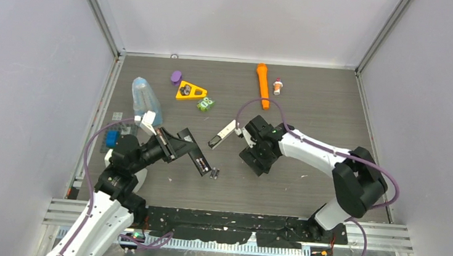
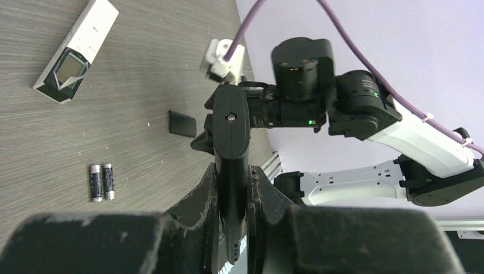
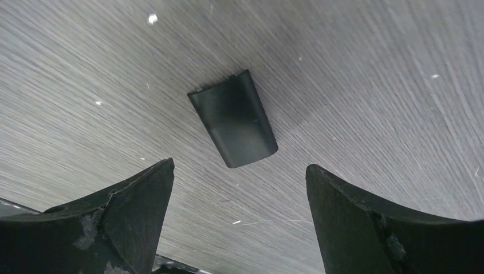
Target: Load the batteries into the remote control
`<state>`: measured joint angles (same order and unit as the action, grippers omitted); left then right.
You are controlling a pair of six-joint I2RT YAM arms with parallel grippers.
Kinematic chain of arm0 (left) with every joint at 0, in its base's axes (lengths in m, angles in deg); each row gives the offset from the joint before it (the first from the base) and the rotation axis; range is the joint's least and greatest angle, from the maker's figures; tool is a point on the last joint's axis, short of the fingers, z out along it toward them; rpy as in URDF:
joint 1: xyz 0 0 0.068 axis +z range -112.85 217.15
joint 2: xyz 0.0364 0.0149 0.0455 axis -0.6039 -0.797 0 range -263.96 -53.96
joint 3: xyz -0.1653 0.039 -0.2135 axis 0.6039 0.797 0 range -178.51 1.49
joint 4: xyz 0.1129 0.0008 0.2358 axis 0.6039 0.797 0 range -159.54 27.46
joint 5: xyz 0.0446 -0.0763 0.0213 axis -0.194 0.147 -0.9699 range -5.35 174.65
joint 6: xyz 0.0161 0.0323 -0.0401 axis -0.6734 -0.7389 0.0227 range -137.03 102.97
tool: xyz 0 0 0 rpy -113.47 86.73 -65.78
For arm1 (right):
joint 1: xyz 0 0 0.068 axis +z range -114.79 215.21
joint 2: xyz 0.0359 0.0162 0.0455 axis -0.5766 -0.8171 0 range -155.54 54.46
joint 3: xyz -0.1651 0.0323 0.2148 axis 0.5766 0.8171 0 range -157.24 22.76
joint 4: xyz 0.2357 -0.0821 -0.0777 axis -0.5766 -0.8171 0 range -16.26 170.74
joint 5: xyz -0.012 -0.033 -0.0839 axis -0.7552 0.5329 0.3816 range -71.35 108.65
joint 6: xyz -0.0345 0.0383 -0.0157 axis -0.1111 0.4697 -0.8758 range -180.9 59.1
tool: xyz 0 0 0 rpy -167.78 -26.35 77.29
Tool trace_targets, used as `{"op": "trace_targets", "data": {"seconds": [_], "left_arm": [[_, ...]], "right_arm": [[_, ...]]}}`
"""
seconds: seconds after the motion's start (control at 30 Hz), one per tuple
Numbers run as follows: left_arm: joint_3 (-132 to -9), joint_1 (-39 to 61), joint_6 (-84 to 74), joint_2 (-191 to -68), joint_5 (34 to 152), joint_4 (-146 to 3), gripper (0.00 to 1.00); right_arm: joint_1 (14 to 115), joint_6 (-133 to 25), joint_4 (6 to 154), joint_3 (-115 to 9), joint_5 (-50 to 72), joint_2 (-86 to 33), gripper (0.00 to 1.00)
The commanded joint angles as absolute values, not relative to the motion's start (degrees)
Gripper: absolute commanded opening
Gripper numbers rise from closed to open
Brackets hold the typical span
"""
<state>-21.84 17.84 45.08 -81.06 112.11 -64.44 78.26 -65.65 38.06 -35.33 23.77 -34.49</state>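
While 2 batteries (image 2: 101,182) are lying loose, side by side on the table (image 1: 312,111), the remote control (image 2: 77,48) is being held up above it; loading is looking already begun. Left gripper (image 2: 232,174) is clenching the black remote (image 2: 230,123). Right gripper (image 3: 238,168) is hovering, spread wide, over a dark cover (image 3: 234,117). Bare table is lying under the remote; walls are standing well off.

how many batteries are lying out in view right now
2 batteries, lying side by side on the table. More could be hidden from view.
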Motion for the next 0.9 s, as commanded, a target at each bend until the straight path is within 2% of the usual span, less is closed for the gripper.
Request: {"op": "trace_targets", "data": {"seconds": [0.0, 0.27, 0.53, 0.6, 0.63, 0.7, 0.8, 0.87], "left_arm": [[-25.14, 18.43, 42.82, -80.48, 112.86, -66.15, 0.0], [-25.98, 18.85, 41.65, -80.78, 113.12, -66.31, 0.0], [-24.68, 18.96, 42.84, -81.09, 113.73, -67.7, 0.0], [-24.36, 19.02, 42.88, -80.84, 113.75, -67.68, 0.0], [-24.19, 19.04, 42.97, -80.79, 113.69, -67.67, 0.0], [-23.76, 19.05, 43.22, -80.82, 113.61, -67.89, 0.0], [-22.93, 19.05, 44.26, -81.22, 113.63, -69.15, 0.0], [-22.43, 19.05, 44.67, -81.45, 113.55, -69.19, 0.0]], "right_arm": [[77.25, -77.1, 35.96, -36.73, 21.74, -37.23, 0.9], [74.63, -80.18, 34.72, -39.62, 17.21, -44.71, 0.87], [71.83, -81.52, 34.2, -39.13, 10.96, -46.35, 0.76], [71.45, -81.48, 33.56, -39.68, 9.96, -46.54, 0.66], [71.43, -81.34, 33.24, -40.09, 9.82, -46.6, 0.55], [71.39, -80.79, 33.22, -40.36, 10.02, -46.29, 0.42], [71.37, -79.31, 33.22, -40.92, 11.05, -45.58, 0.3], [71.5, -77.91, 33.35, -41.8, 11.23, -44.39, 0.28]]}}
